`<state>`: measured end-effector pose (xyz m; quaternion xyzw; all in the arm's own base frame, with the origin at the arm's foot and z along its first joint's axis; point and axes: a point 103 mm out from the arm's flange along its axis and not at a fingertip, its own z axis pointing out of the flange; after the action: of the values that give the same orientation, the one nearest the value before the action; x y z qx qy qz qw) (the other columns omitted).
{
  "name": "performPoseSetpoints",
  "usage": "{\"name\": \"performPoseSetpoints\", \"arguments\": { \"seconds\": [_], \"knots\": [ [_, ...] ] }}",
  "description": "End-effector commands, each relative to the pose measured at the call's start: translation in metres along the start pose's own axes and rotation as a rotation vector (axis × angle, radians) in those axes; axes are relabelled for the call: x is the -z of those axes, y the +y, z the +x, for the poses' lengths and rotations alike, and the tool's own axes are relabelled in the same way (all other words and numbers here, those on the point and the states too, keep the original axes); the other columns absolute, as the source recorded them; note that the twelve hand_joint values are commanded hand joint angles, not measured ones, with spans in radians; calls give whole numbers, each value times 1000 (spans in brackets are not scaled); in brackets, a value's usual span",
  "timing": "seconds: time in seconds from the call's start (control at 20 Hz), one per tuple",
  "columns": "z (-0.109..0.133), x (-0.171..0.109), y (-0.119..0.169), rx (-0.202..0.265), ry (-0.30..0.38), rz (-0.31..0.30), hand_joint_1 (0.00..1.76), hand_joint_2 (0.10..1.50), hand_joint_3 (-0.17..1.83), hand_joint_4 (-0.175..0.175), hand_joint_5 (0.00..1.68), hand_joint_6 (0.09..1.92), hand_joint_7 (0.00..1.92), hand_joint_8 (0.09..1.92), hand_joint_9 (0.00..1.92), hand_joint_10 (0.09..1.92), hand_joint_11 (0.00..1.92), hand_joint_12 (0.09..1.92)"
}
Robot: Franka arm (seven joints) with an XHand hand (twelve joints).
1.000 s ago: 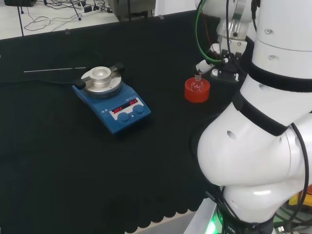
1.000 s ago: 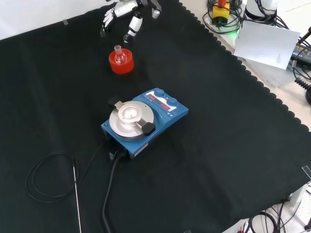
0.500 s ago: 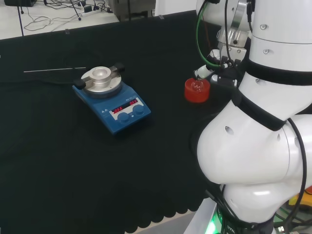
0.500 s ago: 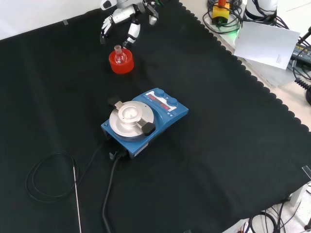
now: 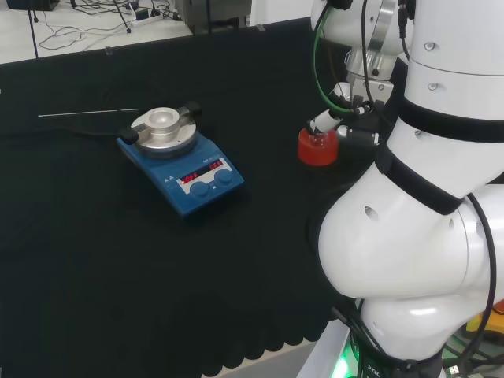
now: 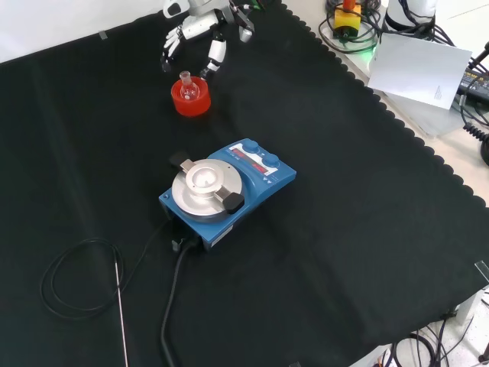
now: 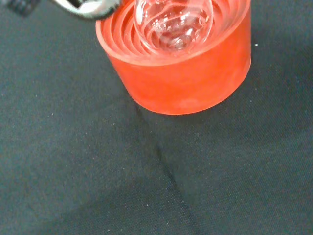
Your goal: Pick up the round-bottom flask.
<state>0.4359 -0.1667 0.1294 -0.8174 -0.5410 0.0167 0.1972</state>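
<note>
We see red lit digits on the blue hotplate stirrer's [image 5: 181, 167] front panel, though we cannot read them.

My hand [image 6: 200, 30] is white with black at the joints. Below it the stand [image 6: 190, 99] is bright red — ribbed in rings inside — and the round-bottom flask [image 7: 173, 22] in it is clear glass. The cloth [image 6: 367, 199] is plain black with a scalloped edge. At six o'clock from the stand in the front view, the hotplate [image 6: 229, 189] is blue with a silver disc, red display and black cable [image 6: 172, 306].
</note>
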Motion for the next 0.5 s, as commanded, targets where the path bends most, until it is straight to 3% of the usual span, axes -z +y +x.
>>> {"name": "performPoseSetpoints", "arguments": {
  "seconds": [0.05,0.5],
  "knots": [
    [2,-9,2,-14,5,-17,886,640,555,-37,539,87,191,697,386,707,154,1402],
    [2,-17,12,-33,-1,-57,952,606,607,-39,557,87,183,692,403,705,164,1404]
  ]
}}
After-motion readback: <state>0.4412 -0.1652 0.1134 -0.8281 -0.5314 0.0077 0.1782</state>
